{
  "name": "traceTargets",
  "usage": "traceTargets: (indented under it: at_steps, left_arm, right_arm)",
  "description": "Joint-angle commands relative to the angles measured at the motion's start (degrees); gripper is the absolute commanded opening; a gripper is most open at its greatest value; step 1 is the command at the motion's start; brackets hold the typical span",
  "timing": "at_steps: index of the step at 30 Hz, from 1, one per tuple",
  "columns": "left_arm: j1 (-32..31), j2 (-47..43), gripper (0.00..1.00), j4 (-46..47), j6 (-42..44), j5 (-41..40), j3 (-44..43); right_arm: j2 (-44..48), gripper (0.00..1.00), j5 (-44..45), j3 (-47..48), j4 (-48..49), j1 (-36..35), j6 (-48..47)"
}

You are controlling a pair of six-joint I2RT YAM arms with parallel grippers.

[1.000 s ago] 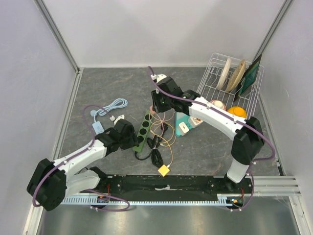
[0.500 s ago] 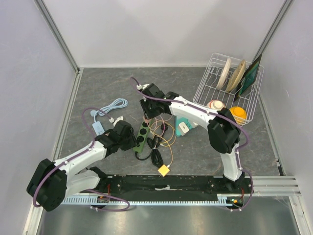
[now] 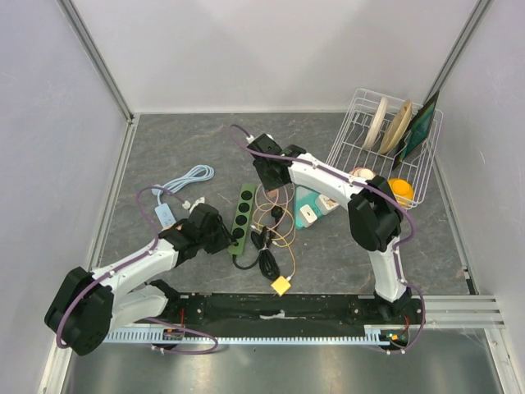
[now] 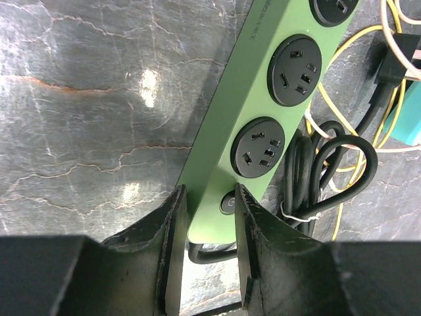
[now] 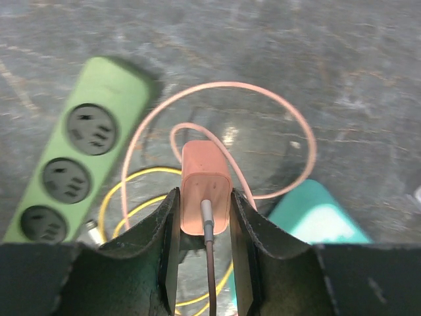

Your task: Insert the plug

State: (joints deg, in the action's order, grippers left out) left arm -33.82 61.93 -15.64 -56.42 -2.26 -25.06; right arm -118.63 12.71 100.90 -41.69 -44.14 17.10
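A green power strip (image 3: 243,209) with round black sockets lies in the middle of the table. My left gripper (image 4: 207,220) is part shut at its near end, one finger over the top face beside the power button (image 4: 228,203). The left gripper (image 3: 223,236) shows in the top view too. My right gripper (image 5: 205,204) is shut on a pink plug (image 5: 205,174), whose cable runs back between the fingers. It hangs above the table just right of the strip's (image 5: 72,171) far end, at the right gripper (image 3: 268,174) in the top view.
Pink cable (image 5: 289,125) and yellow wire (image 5: 125,191) loop beside the strip. A coiled black cord (image 3: 264,258), a teal and white adapter (image 3: 308,209) and a yellow tag (image 3: 281,286) lie right of it. A blue cable (image 3: 184,180) lies left. A dish rack (image 3: 353,123) stands back right.
My left jaws have closed in on the strip's near end. The right gripper with the pink plug swung left, then back right above the strip's far end.
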Motion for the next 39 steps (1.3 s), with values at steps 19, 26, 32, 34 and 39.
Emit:
traceTargets:
  at_steps: [19, 26, 32, 34, 39]
  left_arm:
    - [-1.33, -6.48, 0.5, 3.59, 1.84, -1.6, -12.9]
    - [-1.24, 2.39, 0.5, 19.92, 1.5, -3.62, -15.37]
    - [-1.24, 14.6, 0.49, 30.3, 2.37, -4.15, -20.64]
    - [-1.24, 17.42, 0.48, 31.98, 2.46, -4.24, -22.13]
    - [-1.68, 25.42, 0.43, 33.22, 1.23, 0.59, -23.37]
  right_arm:
    - [15.79, 0.0, 3.91, -9.23, 11.27, 7.31, -5.33]
    - [19.31, 0.0, 0.04, -14.32, 14.79, 7.31, -4.1]
    - [22.56, 0.0, -5.67, -18.45, 18.31, 7.31, -1.2]
    - [23.87, 0.0, -7.17, -19.6, 19.89, 7.31, 0.03]
    - [26.43, 0.0, -8.84, -22.76, 23.14, 7.31, 2.32]
